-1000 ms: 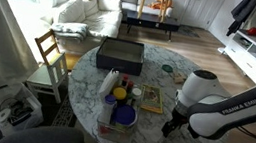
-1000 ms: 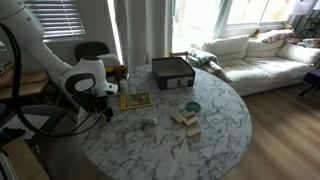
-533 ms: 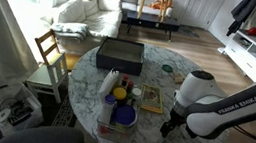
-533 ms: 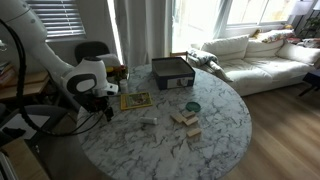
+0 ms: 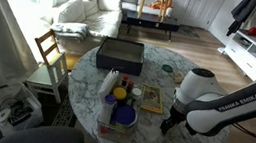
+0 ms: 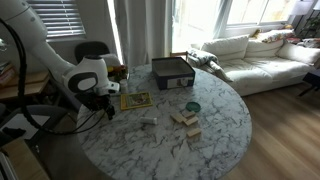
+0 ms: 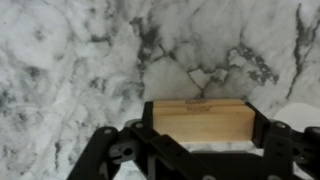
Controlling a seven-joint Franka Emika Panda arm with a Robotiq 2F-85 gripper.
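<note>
A pale wooden block [image 7: 200, 120] lies long side across on the white marble table [image 7: 80, 60] in the wrist view. My gripper [image 7: 205, 110] reaches straight down over it, a black finger pressed against each short end, shut on the block. In both exterior views the gripper [image 5: 168, 128] [image 6: 108, 113] is low at the table's edge, beside a yellow-bordered book [image 5: 151, 100] [image 6: 135, 100]. The arm hides the block in those views.
A black box [image 5: 121, 52] [image 6: 172, 72] stands at the round table's far side. Stacked wooden blocks [image 6: 185, 120] and a teal disc [image 6: 192, 106] sit mid-table. A blue bowl and bottles [image 5: 119, 114] crowd one side. A wooden chair [image 5: 50, 51] stands by the table.
The arm has barely moved in either exterior view. No earlier wrist frame is given, so any jaw movement cannot be seen.
</note>
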